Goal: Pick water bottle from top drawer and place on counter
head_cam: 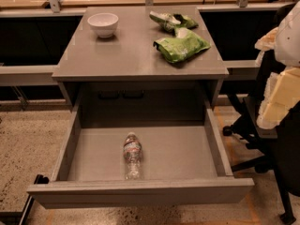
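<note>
Top drawer (185, 154) pulled fully open beneath the counter (126, 53). The water bottle (132, 156) lies on its side on the drawer floor, near the middle, running front to back with its base close to the front panel. On the counter: a white bowl (103, 23) at rear left and two green snack bags (181, 46) at rear right. The gripper (276, 97) hangs at the right edge, beside the drawer unit and well apart from the bottle; it is open
</note>
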`<action>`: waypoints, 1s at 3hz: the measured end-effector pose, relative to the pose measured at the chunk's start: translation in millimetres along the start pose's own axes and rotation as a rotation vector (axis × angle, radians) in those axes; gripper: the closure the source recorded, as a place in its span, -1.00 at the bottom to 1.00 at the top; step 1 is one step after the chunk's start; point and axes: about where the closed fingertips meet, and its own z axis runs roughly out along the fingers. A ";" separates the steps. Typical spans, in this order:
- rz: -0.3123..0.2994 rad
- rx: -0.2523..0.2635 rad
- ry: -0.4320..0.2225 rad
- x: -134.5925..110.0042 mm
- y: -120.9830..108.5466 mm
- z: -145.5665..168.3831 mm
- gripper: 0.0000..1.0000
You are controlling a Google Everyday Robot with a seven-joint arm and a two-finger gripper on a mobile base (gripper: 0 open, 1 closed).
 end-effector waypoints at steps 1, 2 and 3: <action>0.003 0.005 -0.002 -1.1 -0.1 -0.6 -1.00; 0.061 0.001 0.001 -9.4 3.7 15.9 -1.00; 0.160 0.028 0.007 -31.4 5.6 56.8 -1.00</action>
